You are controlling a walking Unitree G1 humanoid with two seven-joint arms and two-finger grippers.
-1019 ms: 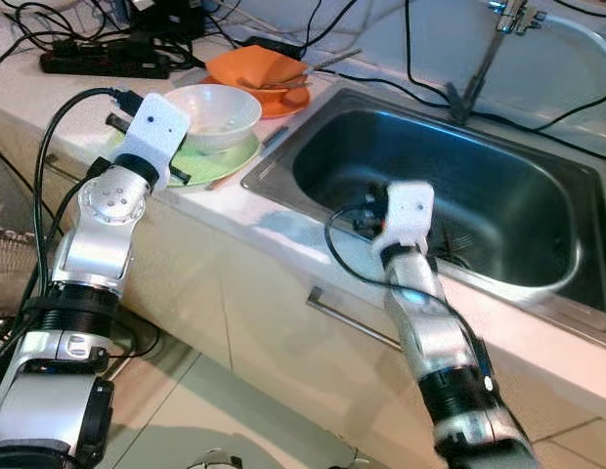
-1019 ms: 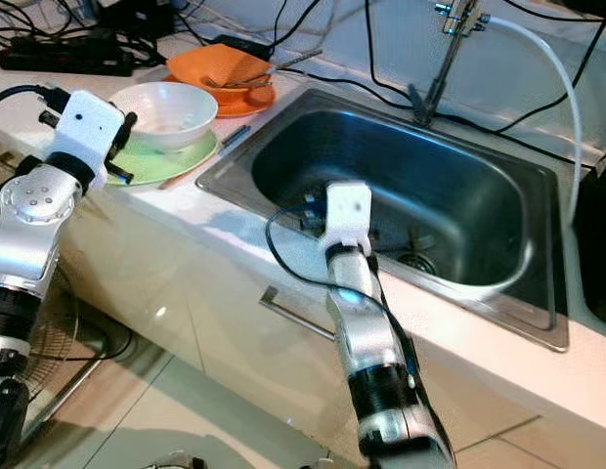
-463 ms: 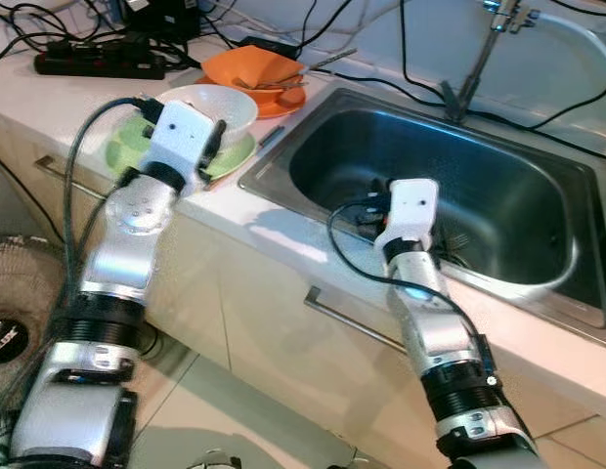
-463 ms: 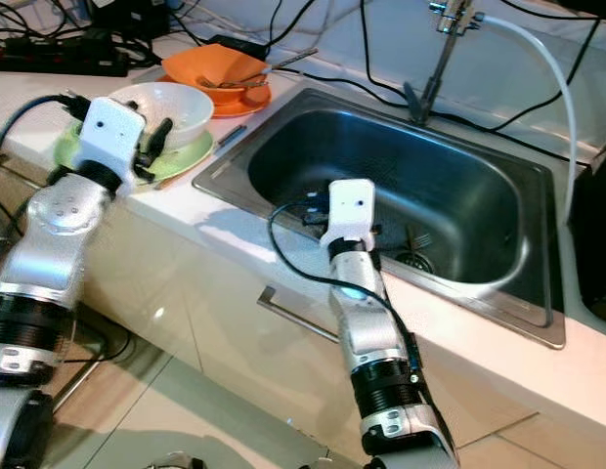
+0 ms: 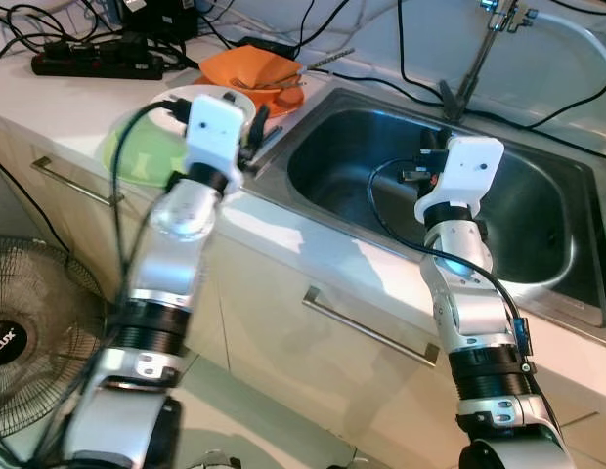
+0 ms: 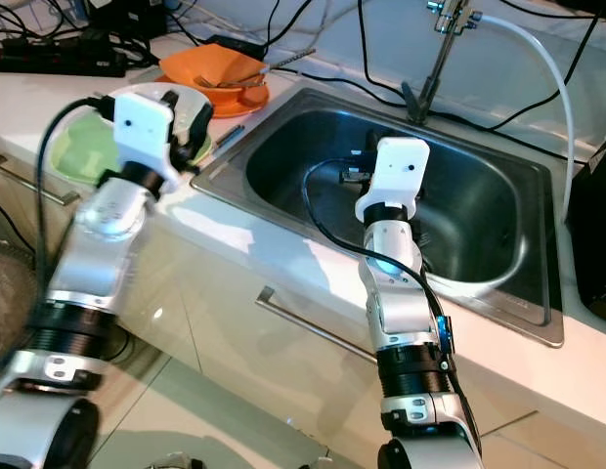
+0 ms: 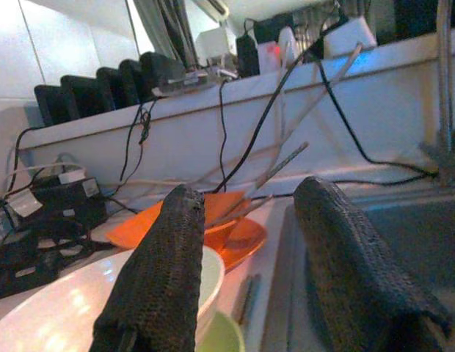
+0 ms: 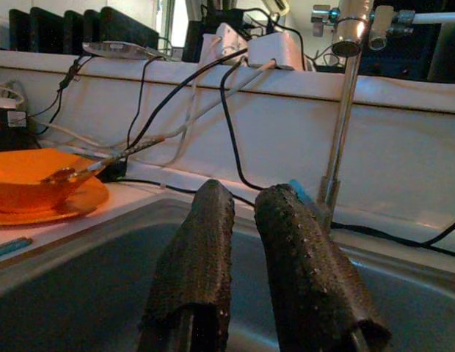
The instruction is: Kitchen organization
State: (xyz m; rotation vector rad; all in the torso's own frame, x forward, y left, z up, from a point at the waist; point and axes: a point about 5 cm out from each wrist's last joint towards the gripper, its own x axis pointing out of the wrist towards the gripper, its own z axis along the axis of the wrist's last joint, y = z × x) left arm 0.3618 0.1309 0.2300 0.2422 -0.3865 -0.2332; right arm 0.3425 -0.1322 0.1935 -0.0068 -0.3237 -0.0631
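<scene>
A white bowl [image 5: 191, 99] sits on a green plate [image 5: 132, 156] on the counter left of the steel sink [image 5: 352, 147]. Behind it an orange bowl [image 5: 252, 68] rests on an orange plate with utensils sticking out. My left gripper [image 7: 253, 194] is open above the white bowl's [image 7: 59, 312] near rim, pointing toward the orange bowl [image 7: 231, 209] and the sink edge; nothing is between its fingers. My right gripper [image 8: 246, 192] hangs over the sink basin, its fingers nearly together and empty, facing the faucet [image 8: 345, 110].
A thin stick-like utensil [image 5: 271, 145] lies between the plate and the sink rim. A power strip [image 5: 93, 63] and many cables run along the back wall. A floor fan [image 5: 24, 313] stands left of the cabinet, with a drawer handle [image 5: 371, 332] above.
My left arm swung right, from left of the white bowl to over it near the sink edge. My right gripper rose from low in the sink to higher above the basin.
</scene>
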